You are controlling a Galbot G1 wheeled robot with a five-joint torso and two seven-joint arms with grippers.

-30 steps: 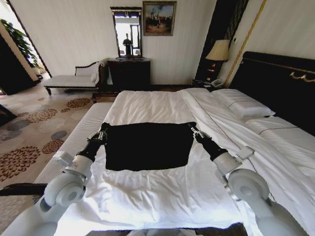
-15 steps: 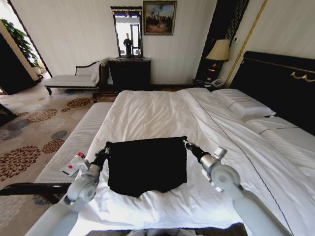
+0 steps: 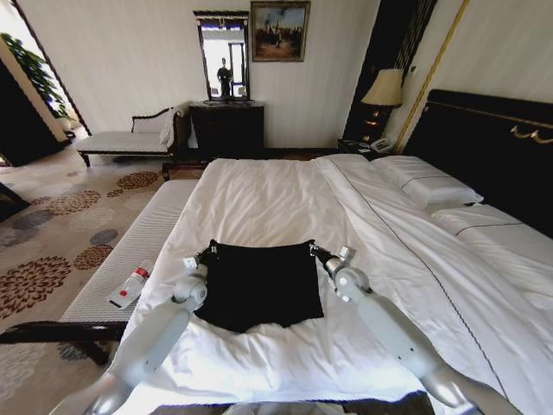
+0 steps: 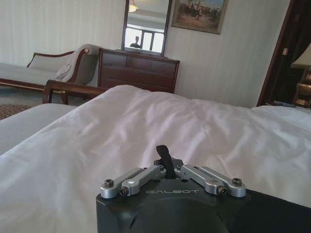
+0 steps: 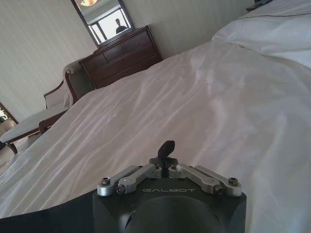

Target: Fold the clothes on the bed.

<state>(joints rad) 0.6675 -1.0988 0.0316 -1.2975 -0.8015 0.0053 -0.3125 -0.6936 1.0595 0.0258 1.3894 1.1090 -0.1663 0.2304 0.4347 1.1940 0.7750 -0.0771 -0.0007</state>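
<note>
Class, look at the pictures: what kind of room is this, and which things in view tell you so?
Most likely a hotel bedroom. A large bed with white linen and pillows stands against a dark headboard, beside a bedside lamp. A dresser with a mirror and a patterned carpet suggest a hotel.

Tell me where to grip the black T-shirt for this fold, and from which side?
Grip the T-shirt at its two far corners, where the left gripper and right gripper now pinch it, each coming in from its own side. That edge is stretched straight between them, so the cloth hangs flat and its near edge trails on the bed.
</note>
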